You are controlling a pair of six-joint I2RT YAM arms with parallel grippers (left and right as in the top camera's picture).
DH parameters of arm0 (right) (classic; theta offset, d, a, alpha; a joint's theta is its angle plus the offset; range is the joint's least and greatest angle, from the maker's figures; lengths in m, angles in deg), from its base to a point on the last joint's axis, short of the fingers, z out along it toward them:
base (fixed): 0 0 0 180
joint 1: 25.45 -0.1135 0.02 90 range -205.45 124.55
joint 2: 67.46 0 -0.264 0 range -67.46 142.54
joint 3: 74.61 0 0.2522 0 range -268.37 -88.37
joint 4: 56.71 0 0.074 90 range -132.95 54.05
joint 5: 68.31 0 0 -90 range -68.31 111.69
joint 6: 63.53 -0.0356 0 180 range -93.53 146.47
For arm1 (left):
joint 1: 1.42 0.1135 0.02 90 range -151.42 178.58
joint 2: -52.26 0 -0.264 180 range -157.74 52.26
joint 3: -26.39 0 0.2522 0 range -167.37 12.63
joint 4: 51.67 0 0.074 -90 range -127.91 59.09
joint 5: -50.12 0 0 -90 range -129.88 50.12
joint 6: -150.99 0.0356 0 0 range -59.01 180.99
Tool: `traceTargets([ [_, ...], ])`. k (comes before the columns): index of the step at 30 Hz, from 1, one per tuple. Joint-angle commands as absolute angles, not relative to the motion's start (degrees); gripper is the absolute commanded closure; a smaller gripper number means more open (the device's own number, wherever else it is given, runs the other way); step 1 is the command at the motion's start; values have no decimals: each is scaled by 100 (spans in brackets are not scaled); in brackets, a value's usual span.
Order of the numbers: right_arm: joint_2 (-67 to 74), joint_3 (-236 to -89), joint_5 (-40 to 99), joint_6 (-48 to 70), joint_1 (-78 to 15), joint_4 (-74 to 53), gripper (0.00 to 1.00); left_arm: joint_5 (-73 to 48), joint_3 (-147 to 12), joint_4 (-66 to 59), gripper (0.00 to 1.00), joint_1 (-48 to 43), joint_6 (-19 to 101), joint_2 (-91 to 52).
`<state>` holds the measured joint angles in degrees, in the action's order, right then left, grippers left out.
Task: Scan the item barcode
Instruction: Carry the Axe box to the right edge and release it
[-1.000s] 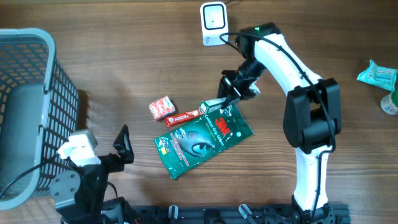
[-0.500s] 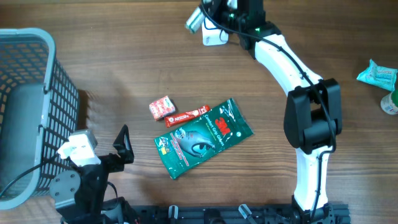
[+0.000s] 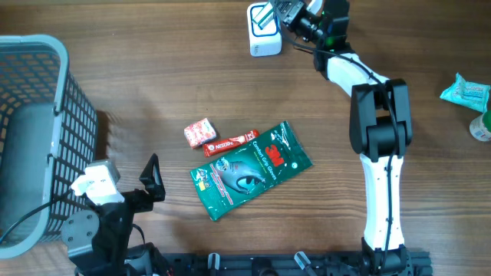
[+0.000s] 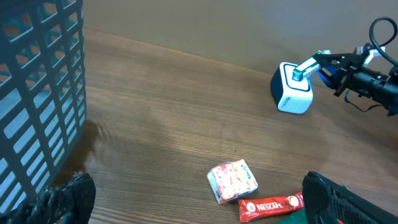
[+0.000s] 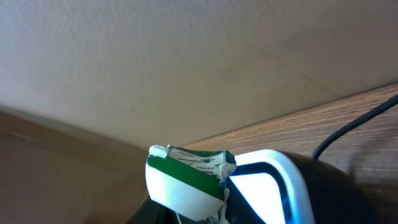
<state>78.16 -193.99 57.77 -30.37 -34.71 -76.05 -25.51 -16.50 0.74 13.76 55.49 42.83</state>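
Grey basket (image 3: 77, 115) — green pouch (image 3: 249, 170)

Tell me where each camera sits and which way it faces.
Overhead: above the table, looking straight down on basket, scanner and green pouch; right arm and left gripper show.
Left wrist: low by the basket, facing across the table to the scanner; its own open fingers frame the bottom corners.
Right wrist: at the scanner, facing the wall; the gripped green-and-white packet fills the foreground.
Shared: the scanner appears in all three.

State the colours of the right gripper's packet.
The packet is white and green, clearest in the right wrist view.
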Motion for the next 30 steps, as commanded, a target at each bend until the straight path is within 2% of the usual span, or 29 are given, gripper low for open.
traceTargets([
  [1, 8127, -19439, 5892, -3218, -3558, -7841, 96, -2581, -1641, 57, 0, 1413, 5490, 4314],
  [5, 8562, -19439, 5884, -3402, -3567, -8718, 96, -2581, -1641, 57, 0, 1413, 5490, 4314],
  [11, 8581, -19443, 5831, -2993, -3580, -8975, 96, -2581, -1641, 57, 0, 1413, 5490, 4314],
  [14, 8522, -19445, 6758, -2886, -3357, -9642, 95, -2581, -1641, 57, 0, 1413, 5490, 4314],
  [18, 8037, -19447, 8089, -3209, -2767, -9330, 96, -2584, -1641, 59, 0, 1413, 5490, 4314],
  [20, 7635, -19447, 8406, -2868, -2363, -8427, 95, -2584, -1641, 57, 0, 1413, 5488, 4314],
  [23, 6918, -19447, 8179, -1581, -1753, -6278, 95, -2581, -1641, 57, 0, 1413, 5490, 4314],
  [24, 6607, -19447, 7505, -864, -1460, -5037, 96, -2581, -1641, 57, 0, 1413, 5490, 4314],
  [26, 6258, -19447, 6212, -60, -1091, -3513, 95, -2581, -1641, 59, 0, 1413, 5490, 4314],
  [27, 6048, -19447, 4998, 450, -828, -2510, 95, -2581, -1641, 57, 0, 1413, 5490, 4314],
  [30, 6068, -19439, 2026, 1398, -363, -1328, 95, -2581, -1641, 59, 0, 1413, 5490, 4314],
])
